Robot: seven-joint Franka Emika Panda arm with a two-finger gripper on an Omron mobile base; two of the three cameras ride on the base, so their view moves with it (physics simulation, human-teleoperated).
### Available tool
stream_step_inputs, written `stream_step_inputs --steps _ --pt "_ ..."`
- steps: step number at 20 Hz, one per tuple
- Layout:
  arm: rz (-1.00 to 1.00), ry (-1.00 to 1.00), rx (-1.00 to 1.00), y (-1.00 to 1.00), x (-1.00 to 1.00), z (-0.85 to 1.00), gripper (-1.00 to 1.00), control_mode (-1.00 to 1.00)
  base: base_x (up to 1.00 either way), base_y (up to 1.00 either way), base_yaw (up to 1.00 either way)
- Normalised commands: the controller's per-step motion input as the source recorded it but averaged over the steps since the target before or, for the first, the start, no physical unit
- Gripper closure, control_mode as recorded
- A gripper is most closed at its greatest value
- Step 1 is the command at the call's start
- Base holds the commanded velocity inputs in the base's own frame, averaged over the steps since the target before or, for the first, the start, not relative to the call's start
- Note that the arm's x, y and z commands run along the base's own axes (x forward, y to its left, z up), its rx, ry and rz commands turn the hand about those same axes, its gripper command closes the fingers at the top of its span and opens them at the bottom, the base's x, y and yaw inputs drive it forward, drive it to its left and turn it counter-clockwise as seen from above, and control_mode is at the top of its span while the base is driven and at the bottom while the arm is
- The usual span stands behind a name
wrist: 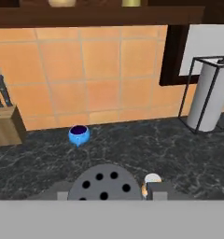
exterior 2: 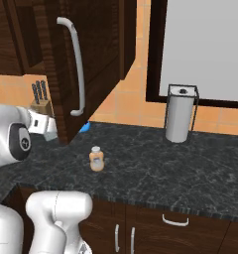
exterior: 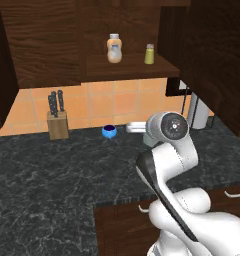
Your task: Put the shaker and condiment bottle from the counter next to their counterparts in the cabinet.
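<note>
- The counter [exterior: 52, 170] is stretching wide and black, white marbling running all through it, right back to the orange tiled wall [wrist: 95, 74].
- The cabinet [exterior: 132, 67] is hanging above with its door [exterior 2: 86, 54] swung open, and on its shelf the counterparts are standing apart — the paler orange bottle [exterior: 114, 48] on the left, the slim yellow-green shaker [exterior: 149, 54] on the right.
- The paper towel roll [exterior 2: 179, 119] is standing upright in its wire holder at the back of the worktop.
- The knife block [exterior: 57, 124] is sitting against the tiles, well off to the left.
- The condiment bottle [exterior 2: 96, 158] is standing upright on the counter, near the front edge.
- The shaker [wrist: 103, 183] is sitting right between the fingers, its perforated silvery cap facing the hand camera — the gripper [wrist: 109, 193] is closing narrow on it, low over the worktop.
- A small blue bowl [exterior: 109, 131] is resting near the tiles, beyond the hand.
</note>
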Motion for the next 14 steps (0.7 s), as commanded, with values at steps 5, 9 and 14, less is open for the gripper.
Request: stream_step_inputs --steps 5,9,14 --pt "0.27 -0.1 -0.03 0.0 -0.19 1.0 1.0 -1.0 0.0 0.0 0.0" --pt "0.18 -0.15 -0.07 0.0 -0.11 1.0 1.0 -1.0 0.0 0.0 0.0" --pt "0.05 -0.18 -0.09 0.1 -0.21 0.41 1.0 -1.0 0.0 0.0 0.0"
